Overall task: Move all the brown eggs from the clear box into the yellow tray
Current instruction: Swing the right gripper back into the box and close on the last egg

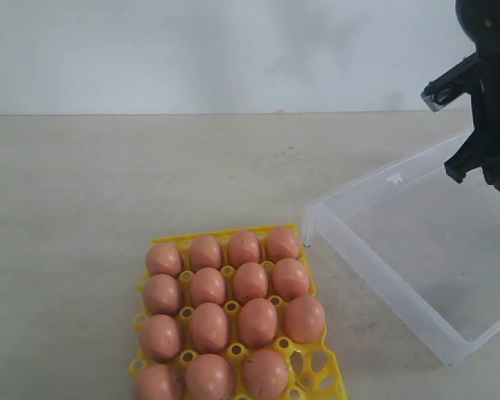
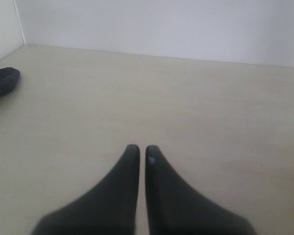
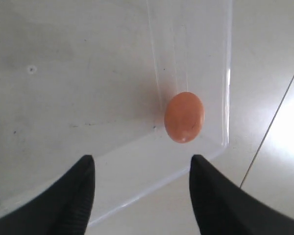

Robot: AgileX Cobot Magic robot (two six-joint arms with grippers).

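The yellow tray (image 1: 321,371) sits at the front of the table with several brown eggs (image 1: 250,282) seated in its sockets. To its right lies the clear box (image 1: 375,267), where no egg shows in the exterior view. In the right wrist view one brown egg (image 3: 184,117) rests in a corner of the clear box (image 3: 229,73). My right gripper (image 3: 142,159) hangs open above that corner, short of the egg, with nothing between its fingers; it shows at the top right (image 1: 481,177). My left gripper (image 2: 138,148) is shut and empty over bare table.
A dark rounded object (image 2: 2,81) lies on the table off to one side in the left wrist view. A pale wall stands behind the table. One socket at the tray's front right corner (image 1: 317,362) holds no egg.
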